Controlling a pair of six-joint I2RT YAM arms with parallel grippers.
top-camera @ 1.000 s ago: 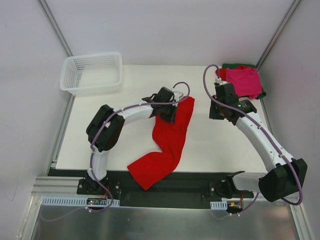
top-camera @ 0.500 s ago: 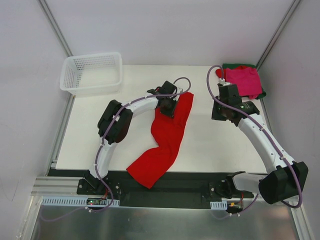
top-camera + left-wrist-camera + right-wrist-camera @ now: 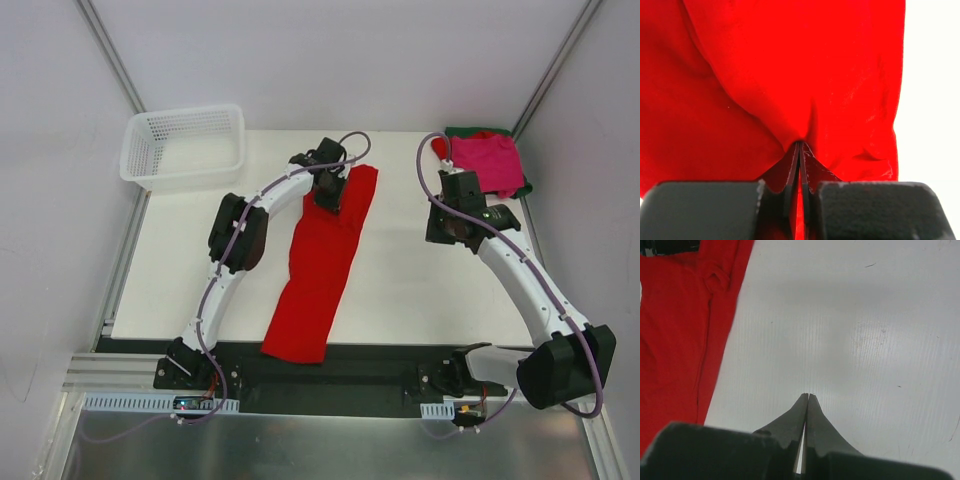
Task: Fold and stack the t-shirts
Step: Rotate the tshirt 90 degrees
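White table [image 3: 420,290]: red shirt [image 3: 318,275] pinched in L end effector [image 3: 799,146].

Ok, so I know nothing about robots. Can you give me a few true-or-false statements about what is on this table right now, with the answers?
1. The left gripper is shut on the bright red t-shirt. True.
2. The right gripper is holding a shirt as well. False: its jaws are shut on nothing, over bare table.
3. A shirt lies in the white basket. False: no shirt shows in it.
4. A magenta-pink t-shirt lies on top of a dark green t-shirt at the far right corner. True.
5. The bright red t-shirt is folded into a neat square. False: it lies stretched out in a long strip.
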